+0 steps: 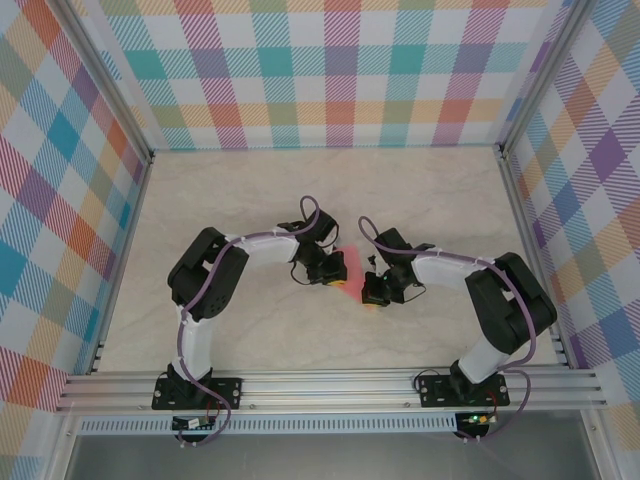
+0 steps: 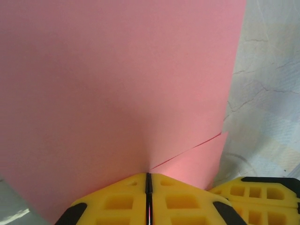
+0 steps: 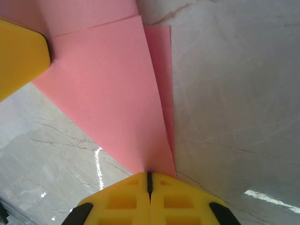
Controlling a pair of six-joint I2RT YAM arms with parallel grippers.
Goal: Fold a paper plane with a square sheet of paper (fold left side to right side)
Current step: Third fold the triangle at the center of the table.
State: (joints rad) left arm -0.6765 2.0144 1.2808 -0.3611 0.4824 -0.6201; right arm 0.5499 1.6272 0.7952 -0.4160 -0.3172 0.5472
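The pink sheet of paper [image 1: 354, 262] lies on the table's middle between the two arms, folded into overlapping layers. In the left wrist view the paper [image 2: 117, 84] spreads wide, with a slanted flap edge low on the right. My left gripper [image 2: 148, 176] is shut on its near edge, yellow fingers [image 2: 117, 201] pressed together. In the right wrist view the paper [image 3: 108, 89] narrows down towards my right gripper [image 3: 150, 174], which is shut on its lower tip. From above, the left gripper [image 1: 338, 280] and right gripper [image 1: 372, 297] sit close together.
The marble table top [image 1: 320, 190] spreads out beyond the arms, fenced by aluminium rails [image 1: 330, 385] and checked walls. The right gripper's yellow finger [image 2: 255, 192] shows beside my left one. The left gripper's finger [image 3: 21, 56] touches the paper's upper left.
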